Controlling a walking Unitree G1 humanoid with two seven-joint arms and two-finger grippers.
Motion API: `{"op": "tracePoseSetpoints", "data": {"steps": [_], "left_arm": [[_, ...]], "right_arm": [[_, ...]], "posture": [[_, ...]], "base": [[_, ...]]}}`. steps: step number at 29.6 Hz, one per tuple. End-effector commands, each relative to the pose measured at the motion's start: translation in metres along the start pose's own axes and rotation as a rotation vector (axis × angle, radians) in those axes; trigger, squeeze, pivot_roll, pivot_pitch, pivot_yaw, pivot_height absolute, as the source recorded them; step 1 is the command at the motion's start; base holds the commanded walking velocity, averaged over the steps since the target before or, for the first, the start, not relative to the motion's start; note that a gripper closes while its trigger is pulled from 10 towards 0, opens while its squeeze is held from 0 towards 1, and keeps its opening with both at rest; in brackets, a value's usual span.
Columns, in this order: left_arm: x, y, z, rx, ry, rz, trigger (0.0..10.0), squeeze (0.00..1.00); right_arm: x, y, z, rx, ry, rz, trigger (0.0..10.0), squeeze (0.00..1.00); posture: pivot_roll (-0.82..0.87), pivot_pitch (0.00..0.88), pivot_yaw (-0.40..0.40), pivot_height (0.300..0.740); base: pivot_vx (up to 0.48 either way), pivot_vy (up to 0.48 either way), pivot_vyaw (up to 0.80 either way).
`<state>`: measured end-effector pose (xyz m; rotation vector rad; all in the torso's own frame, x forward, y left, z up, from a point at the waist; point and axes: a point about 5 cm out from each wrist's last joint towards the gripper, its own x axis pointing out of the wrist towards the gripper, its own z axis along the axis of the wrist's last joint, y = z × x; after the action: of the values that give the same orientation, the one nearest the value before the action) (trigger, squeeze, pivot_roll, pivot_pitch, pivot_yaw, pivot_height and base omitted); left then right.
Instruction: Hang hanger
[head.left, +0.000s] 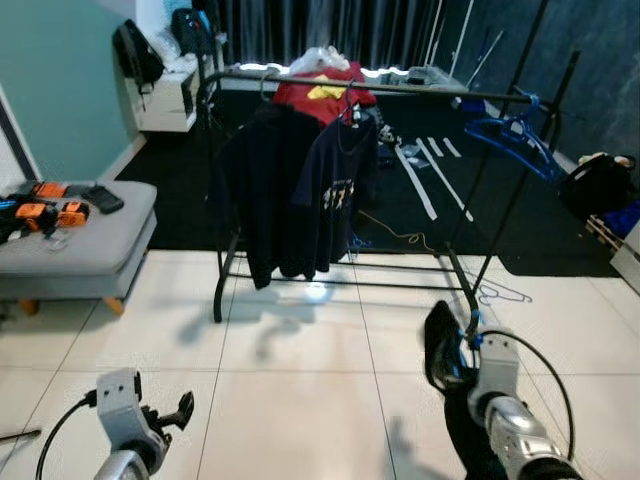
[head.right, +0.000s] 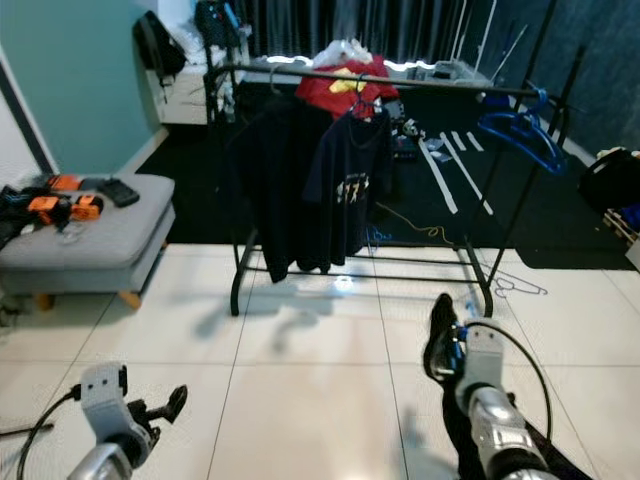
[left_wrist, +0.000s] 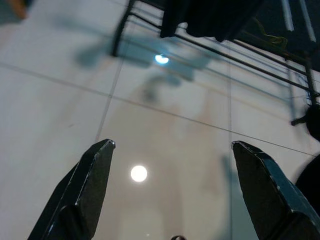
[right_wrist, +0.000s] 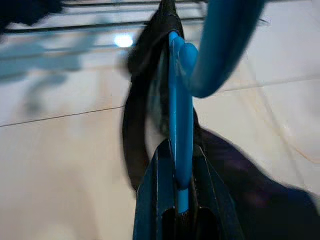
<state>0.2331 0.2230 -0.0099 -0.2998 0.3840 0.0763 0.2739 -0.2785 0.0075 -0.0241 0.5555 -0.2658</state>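
On a white tiled floor (head.left: 300, 390) near a black clothes rack (head.left: 440, 92), the right gripper (right_wrist: 181, 167) pinches a blue hanger (right_wrist: 181, 125) draped with dark clothing (head.left: 440, 350), held low at the near right, well short of the rail. A red shirt lies behind the rack and dark ones hang at its left end, with empty blue hangers (head.left: 515, 135) at its far right end. At the near left, the left gripper (left_wrist: 172, 165) hovers over bare tile, fingers (left_wrist: 85, 190) spread wide. A grey bench (head.left: 85, 245) stands to the left.
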Motion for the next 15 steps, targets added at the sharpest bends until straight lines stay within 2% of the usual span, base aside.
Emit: {"op": "tracePoseSetpoints", "data": {"steps": [1,4,7,12,14,15], "left_arm": [[-0.003,0.002,-0.007,0.013,0.021,0.004,10.0,0.0],[-0.002,0.001,-0.006,0.013,0.017,0.0,10.0,0.0],[0.0,-0.002,-0.005,0.017,0.013,-0.012,10.0,0.0],[0.002,-0.003,-0.004,0.017,0.009,-0.017,10.0,0.0],[0.003,-0.004,-0.003,0.018,0.007,-0.016,10.0,0.0],[0.003,-0.004,-0.003,0.018,0.007,-0.016,10.0,0.0]], "right_arm": [[0.003,0.0,0.015,0.019,-0.05,-0.01,10.0,0.0],[0.004,-0.004,0.024,0.04,-0.073,-0.027,10.0,0.0],[0.007,-0.005,0.046,0.063,-0.131,-0.028,10.0,0.0],[0.009,-0.003,0.061,0.067,-0.178,-0.008,10.0,0.0],[0.009,0.003,0.088,0.071,-0.26,0.041,10.0,0.0],[0.009,0.003,0.088,0.071,-0.26,0.041,10.0,0.0]], "posture": [[-0.09,0.0,-0.043,0.736],[-0.09,0.0,-0.037,0.736],[-0.1,0.0,-0.026,0.736],[-0.1,0.0,-0.023,0.736],[-0.11,0.0,-0.022,0.736],[-0.11,0.0,-0.022,0.736]], "base": [[0.48,0.0,-0.77],[0.48,0.0,-0.79],[0.48,0.0,-0.79],[0.48,0.0,-0.79],[0.48,0.0,0.0],[0.48,0.0,0.0]]}}
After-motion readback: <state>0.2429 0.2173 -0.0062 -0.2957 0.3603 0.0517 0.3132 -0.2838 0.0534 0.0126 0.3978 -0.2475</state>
